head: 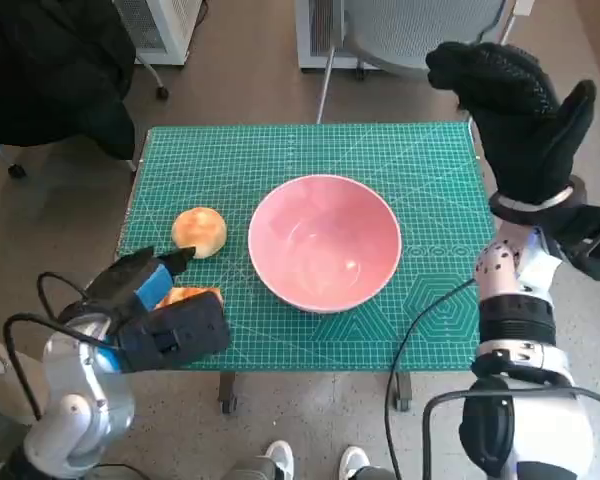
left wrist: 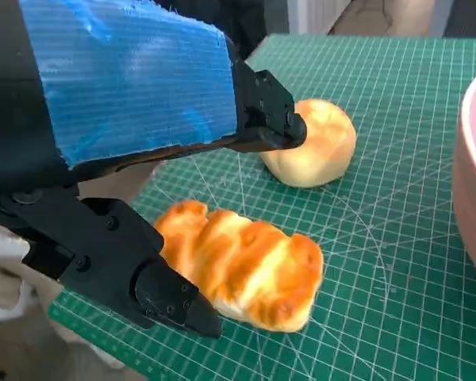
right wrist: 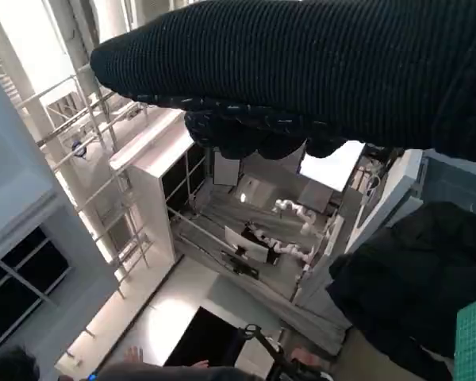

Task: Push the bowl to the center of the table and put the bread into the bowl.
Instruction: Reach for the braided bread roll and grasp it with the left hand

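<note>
The left hand point(head: 150, 300) hangs low over the near left corner of the green gridded cutting mat point(head: 420, 170), fingers spread wide and holding nothing. The long golden-brown glazed bread loaf point(left wrist: 242, 266) lies right beneath it on the mat, bracketed by the black fingers point(left wrist: 170, 298) in the left wrist view, though whether any finger touches the crust is hard to tell. Just beyond the fingertips sits the round pale-gold bread roll point(head: 199, 231), apart from the loaf. The wide pink ceramic bowl point(head: 324, 242) stands upright to the right of that hand, near the middle of the mat, empty and glossy inside.

The right hand point(head: 515, 110), in its black knitted glove, is raised high off the far right edge of the mat, well clear of the bowl, fingers loosely apart and gripping nothing.

From the head view the loaf is mostly covered by the left hand. The left wrist view cuts the bowl down to a sliver of rim.
</note>
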`<state>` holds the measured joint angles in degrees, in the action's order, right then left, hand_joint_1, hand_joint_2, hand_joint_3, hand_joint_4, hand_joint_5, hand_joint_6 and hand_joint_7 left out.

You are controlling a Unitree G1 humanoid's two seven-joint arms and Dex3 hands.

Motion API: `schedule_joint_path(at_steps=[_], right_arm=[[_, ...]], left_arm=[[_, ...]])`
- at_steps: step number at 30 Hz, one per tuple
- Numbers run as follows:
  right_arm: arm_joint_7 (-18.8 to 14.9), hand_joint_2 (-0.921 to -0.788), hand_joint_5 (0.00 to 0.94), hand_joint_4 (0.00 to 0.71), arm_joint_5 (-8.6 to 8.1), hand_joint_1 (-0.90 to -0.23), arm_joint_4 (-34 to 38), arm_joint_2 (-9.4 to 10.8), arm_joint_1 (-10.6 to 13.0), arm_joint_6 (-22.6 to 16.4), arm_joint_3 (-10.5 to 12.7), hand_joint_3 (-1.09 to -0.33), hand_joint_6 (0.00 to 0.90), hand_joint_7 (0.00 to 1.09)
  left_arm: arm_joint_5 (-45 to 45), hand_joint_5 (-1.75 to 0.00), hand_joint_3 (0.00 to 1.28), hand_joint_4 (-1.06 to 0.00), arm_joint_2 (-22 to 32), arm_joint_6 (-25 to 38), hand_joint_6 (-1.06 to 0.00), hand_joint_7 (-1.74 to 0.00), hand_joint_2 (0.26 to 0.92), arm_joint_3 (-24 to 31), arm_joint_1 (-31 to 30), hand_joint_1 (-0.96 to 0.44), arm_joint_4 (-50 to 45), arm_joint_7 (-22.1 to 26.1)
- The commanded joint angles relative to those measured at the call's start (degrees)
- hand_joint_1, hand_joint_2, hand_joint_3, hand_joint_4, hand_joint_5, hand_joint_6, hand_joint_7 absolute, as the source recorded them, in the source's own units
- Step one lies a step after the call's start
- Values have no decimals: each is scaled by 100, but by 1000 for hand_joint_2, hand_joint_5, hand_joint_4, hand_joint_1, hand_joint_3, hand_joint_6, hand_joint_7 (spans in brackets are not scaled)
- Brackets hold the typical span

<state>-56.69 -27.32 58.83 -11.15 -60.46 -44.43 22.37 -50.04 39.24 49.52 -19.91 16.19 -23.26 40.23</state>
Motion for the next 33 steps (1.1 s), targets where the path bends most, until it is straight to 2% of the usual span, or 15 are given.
schedule_joint_path(at_steps=[1, 14, 20, 21, 22, 23, 24, 25, 26, 27, 29, 32, 33], right_arm=[[-16, -921, 1, 219, -16, -739, -6, -28, 82, 58, -9, -801, 288, 4], [-43, -921, 2, 222, -24, -739, -28, -38, 94, 45, -13, -803, 293, 6], [-37, -921, 1, 222, -21, -739, -73, -49, 97, 54, -23, -803, 294, 5], [-31, -921, 1, 222, -17, -739, -81, -54, 96, 55, -25, -803, 294, 5], [-27, -921, 1, 222, -15, -739, -87, -58, 95, 56, -26, -803, 294, 5], [-24, -921, 1, 222, -13, -740, -92, -60, 96, 57, -27, -803, 294, 5], [-22, -921, 1, 222, -13, -740, -93, -67, 94, 62, -27, -803, 294, 5], [-24, -921, 1, 222, -16, -740, -99, -77, 94, 72, -24, -803, 294, 5], [-26, -921, 1, 222, -19, -740, -104, -85, 95, 80, -23, -803, 294, 5], [-28, -921, 1, 222, -23, -741, -106, -96, 95, 88, -18, -803, 294, 5], [-23, -921, 1, 222, -26, -743, -108, -109, 95, 99, -10, -802, 294, 5], [-2, -921, 2, 224, -31, -745, -119, -125, 99, 121, 0, -802, 294, 4], [6, -921, 3, 226, -36, -747, -126, -134, 102, 131, 6, -799, 294, 4]], left_arm=[[-132, 0, 6, -182, -86, 18, -327, -1, 705, -55, 139, -127, 207, 59], [-258, -4, 4, -190, -253, -163, -344, -6, 708, -319, 474, -135, 1118, 70], [-351, -27, 9, -256, -255, -195, -399, -25, 720, -423, 477, -76, 1173, 100], [-369, -54, 13, -317, -254, -264, -413, -29, 728, -456, 466, -55, 1238, 44], [-384, -238, 15, -333, -254, -316, -432, -23, 745, -480, 457, -34, 1286, 3], [-399, -595, 17, -307, -258, -353, -463, -16, 770, -491, 452, -5, 1320, -21], [-423, -729, 17, -294, -253, -411, -474, -13, 779, -510, 445, 5, 1374, -52], [-474, -986, 184, -382, -245, -467, -507, -16, 774, -546, 442, 136, 1443, -77], [-514, -1148, 345, -459, -241, -511, -547, -21, 732, -569, 440, 227, 1495, -96], [-584, -1206, 402, -487, -235, -555, -561, -22, 717, -613, 436, 259, 1553, -116], [-674, -1373, 636, -555, -235, -625, -645, -51, 628, -658, 427, 344, 1630, -153], [-777, -1472, 747, -566, -252, -730, -726, -88, 596, -689, 406, 381, 1730, -199], [-816, -1451, 668, -554, -255, -762, -683, -337, 644, -704, 398, 305, 1761, -210]])
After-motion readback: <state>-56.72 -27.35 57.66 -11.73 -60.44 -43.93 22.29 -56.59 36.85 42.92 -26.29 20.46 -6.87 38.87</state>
